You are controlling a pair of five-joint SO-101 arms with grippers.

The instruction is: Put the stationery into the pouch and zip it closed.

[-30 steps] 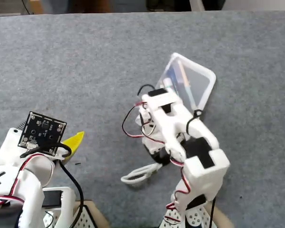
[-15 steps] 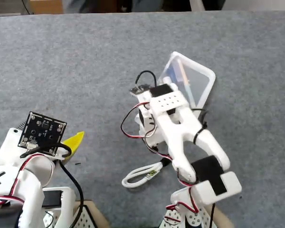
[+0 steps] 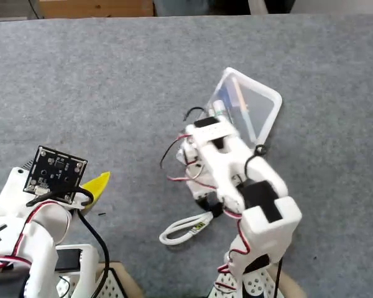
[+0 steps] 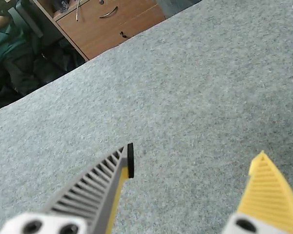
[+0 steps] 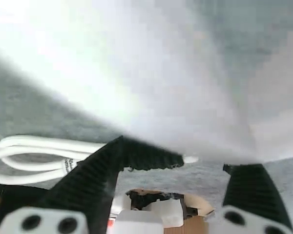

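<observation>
Clear pouch (image 3: 256, 107) is seen ahead of the right arm (image 3: 236, 167), a cable (image 3: 183, 228) behind it. The left gripper (image 4: 195, 157) is held wide, empty. The right gripper (image 5: 205, 163) is parted close before the pouch, which, unpinned, could be pushed away.

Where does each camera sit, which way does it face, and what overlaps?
High view: fixed above the table, looking down on pouch, white cable, left arm, right arm.
Left wrist view: on the left arm, facing across the table toward wooden drawers; left tool shows.
Right wrist view: on the right arm, close to the pouch; right tool shows.
Shared: cable, in high and right wrist views.
</observation>
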